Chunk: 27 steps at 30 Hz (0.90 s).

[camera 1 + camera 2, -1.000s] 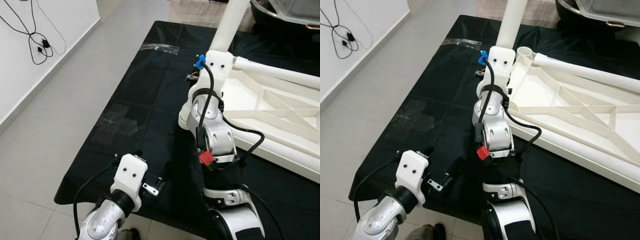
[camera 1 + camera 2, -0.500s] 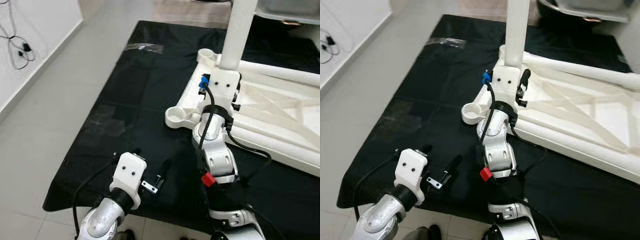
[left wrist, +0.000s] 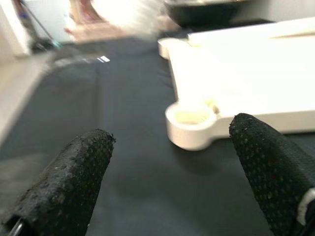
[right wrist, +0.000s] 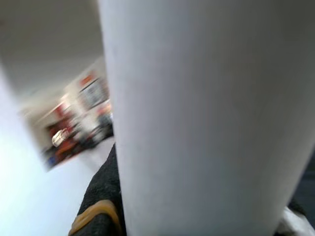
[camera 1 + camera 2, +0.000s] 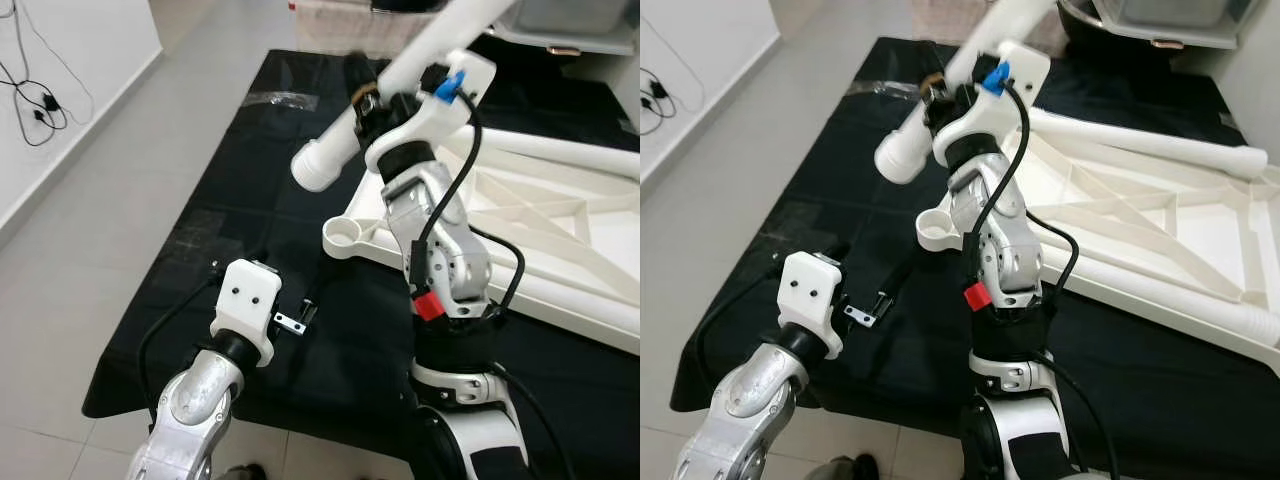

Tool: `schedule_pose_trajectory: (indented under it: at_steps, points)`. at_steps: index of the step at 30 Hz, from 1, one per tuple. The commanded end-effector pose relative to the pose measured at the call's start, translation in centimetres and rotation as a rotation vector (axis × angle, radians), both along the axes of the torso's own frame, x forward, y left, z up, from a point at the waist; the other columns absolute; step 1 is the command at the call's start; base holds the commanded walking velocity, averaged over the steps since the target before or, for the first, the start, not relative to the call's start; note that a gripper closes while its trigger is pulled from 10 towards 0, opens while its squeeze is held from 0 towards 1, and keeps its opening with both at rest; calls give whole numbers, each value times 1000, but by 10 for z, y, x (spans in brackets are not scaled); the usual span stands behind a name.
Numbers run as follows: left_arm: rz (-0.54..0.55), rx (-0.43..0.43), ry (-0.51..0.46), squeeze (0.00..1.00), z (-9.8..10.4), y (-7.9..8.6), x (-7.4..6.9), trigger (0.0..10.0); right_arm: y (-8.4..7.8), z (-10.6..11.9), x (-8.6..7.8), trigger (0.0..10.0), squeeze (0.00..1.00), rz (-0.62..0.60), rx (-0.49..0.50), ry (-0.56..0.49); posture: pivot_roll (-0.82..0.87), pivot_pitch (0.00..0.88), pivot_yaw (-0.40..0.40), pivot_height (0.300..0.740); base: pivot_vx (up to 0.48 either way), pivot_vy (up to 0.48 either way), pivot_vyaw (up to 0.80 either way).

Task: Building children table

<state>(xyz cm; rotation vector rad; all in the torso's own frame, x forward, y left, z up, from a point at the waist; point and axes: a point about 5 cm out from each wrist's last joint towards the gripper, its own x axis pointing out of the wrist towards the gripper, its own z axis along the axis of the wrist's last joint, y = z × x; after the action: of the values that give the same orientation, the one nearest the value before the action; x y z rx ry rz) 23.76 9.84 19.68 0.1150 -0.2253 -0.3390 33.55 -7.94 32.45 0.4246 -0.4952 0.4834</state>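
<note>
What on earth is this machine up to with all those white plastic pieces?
The robot is assembling a small table. Its right gripper holds a white tube-shaped table leg tilted in the air above the white plastic tabletop frame, which lies underside-up on a black cloth. The leg's lower end hangs near the frame's round corner socket, not yet in it. The left gripper hovers open nearby.

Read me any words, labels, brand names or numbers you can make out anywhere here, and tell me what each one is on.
None can be read.
White table leg in the right gripper: plain, no print.
Upturned white table top: no markings visible.
Red tag on the right arm: too small to tell.
Background of the right wrist view: coloured shapes, too blurred to read.
</note>
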Motion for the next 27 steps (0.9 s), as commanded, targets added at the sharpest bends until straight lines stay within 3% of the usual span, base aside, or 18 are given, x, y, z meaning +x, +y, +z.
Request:
schedule_pose_trajectory:
  at_steps: [1, 4, 5, 6, 8, 12, 13, 20, 27]
  points:
    - [55, 46, -4, 0, 2, 9, 7, 10000, 1, -18, -2, 10000, 0, 126, -78, 15, 75, 84, -25, 740, 0, 0, 0]
    - [62, 55, -13, 0, 4, 11, 9, 10000, 0, -23, -2, 10000, 0, 154, -106, 17, 74, 81, -25, 740, 0, 0, 0]
    - [74, 73, -16, 1000, 7, 14, 13, 10000, 0, -30, -4, 10000, 0, 181, -132, 18, 73, 72, -22, 740, 0, 0, 0]
    - [74, 73, -16, 1000, 7, 14, 13, 10000, 0, -30, -4, 10000, 0, 181, -132, 18, 73, 72, -22, 740, 0, 0, 0]
    - [29, 189, 2, 1000, 8, 9, 23, 10000, 4, -44, -12, 10000, 0, 296, -163, 20, 77, 53, -25, 740, 0, 0, 0]
    - [2, 216, 45, 1000, 2, 5, 27, 10000, 9, -47, -17, 10000, 0, 352, -162, 24, 74, 50, -22, 740, 0, 0, 0]
    - [-39, 207, 71, 0, -2, 2, 27, 10000, 12, -48, -19, 10000, 0, 371, -160, 23, 71, 50, -21, 740, 0, 0, 0]
    - [-114, 207, 116, 0, -13, -6, 27, 10000, 23, -50, -29, 10000, 0, 454, -161, 20, 63, 55, -19, 740, 0, 0, 0]
    - [-89, 215, 108, 0, -13, -2, 32, 10000, 31, -57, -40, 10000, 0, 541, -176, 29, 60, 68, -20, 740, 0, 0, 0]
